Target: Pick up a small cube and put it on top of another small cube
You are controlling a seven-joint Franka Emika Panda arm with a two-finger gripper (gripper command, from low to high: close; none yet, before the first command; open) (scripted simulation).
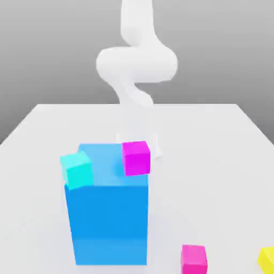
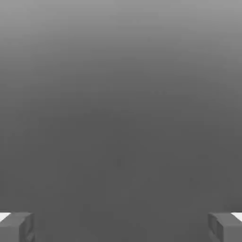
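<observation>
The hot-pink cube (image 1: pixel 193 260) sits unstacked on the white bench (image 1: pixel 214 176), right of the tall blue block (image 1: pixel 108 225) in the exterior view; the empty pincer (image 2: pixel 121 228) stands wide apart, so lifting and stacking remain.

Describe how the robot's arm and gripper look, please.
The arm is plain, smooth white, with rounded, bulging segments and no cables or markings visible in the exterior view. The gripper has two blocky fingers, dark grey in the hand view, each with a small white patch.
</observation>
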